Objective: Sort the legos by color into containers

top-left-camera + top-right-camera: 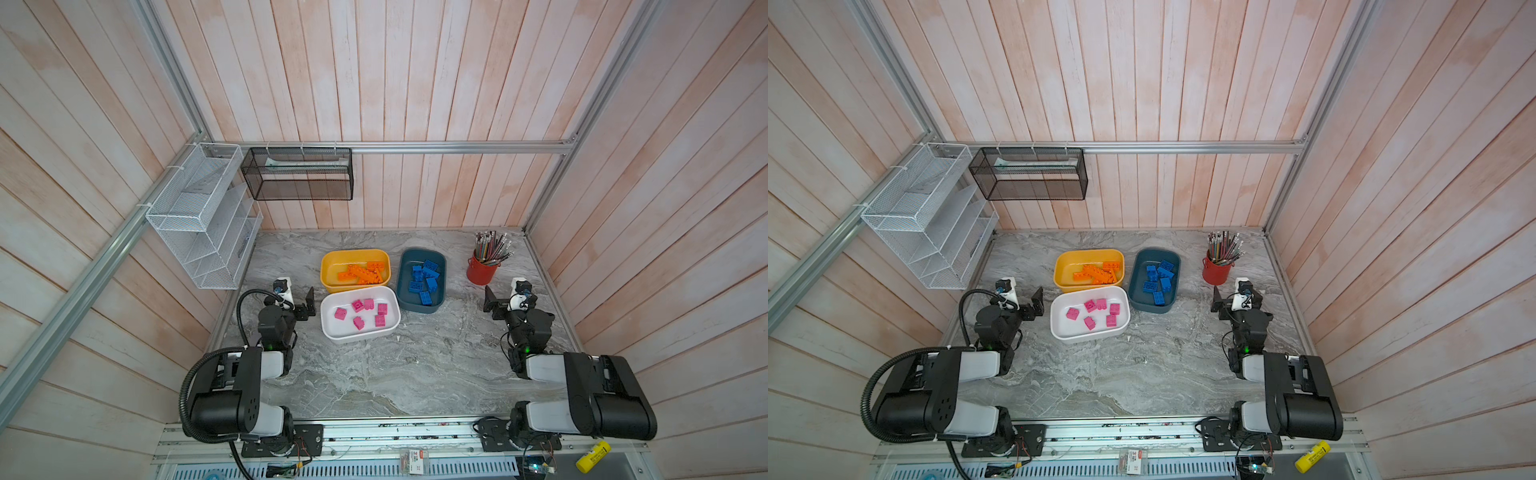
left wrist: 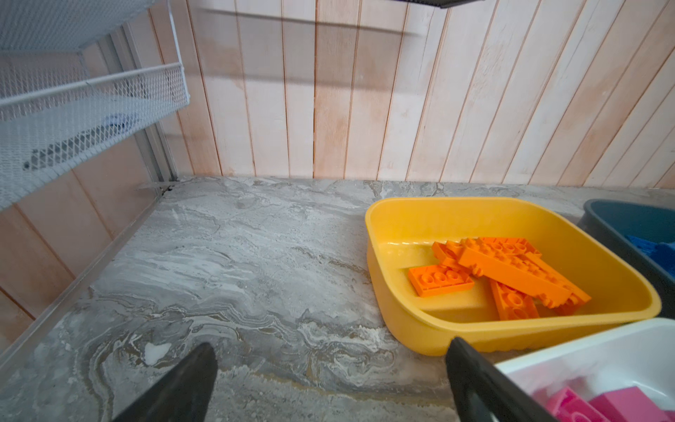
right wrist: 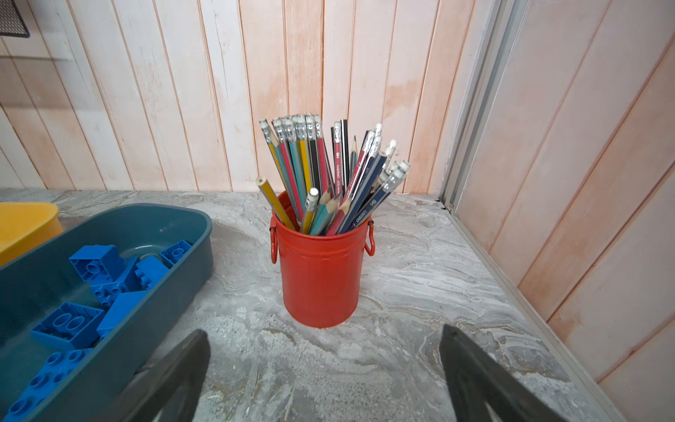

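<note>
Nearest: both arms folded back at the front edge of the table (image 1: 395, 374). The left gripper (image 2: 330, 347) is released, jaws wide apart & holding nothing, over bare marble just beside the white tub (image 1: 337, 330), on its left side. The right gripper (image 3: 324, 332) is likewise released, jaws wide, to the right of the tubs & apart from them, facing the red pencil cup (image 1: 481, 272) close ahead. The white tub is the nearest of the 3, w/ six pink legos (image 1: 368, 304) scattered inside. Right behind it is the yellow tub (image 1: 332, 266) w/ orange legos (image 1: 361, 274) piled up, the long one on top. Beside both, on the right, is the teal tub (image 1: 409, 257) w/ blue legos (image 1: 426, 276). Farther back on the right, the cup is full of pencils. On the walls hang a white mesh basket (image 1: 199, 216) & a black mesh basket (image 1: 297, 174).
</note>
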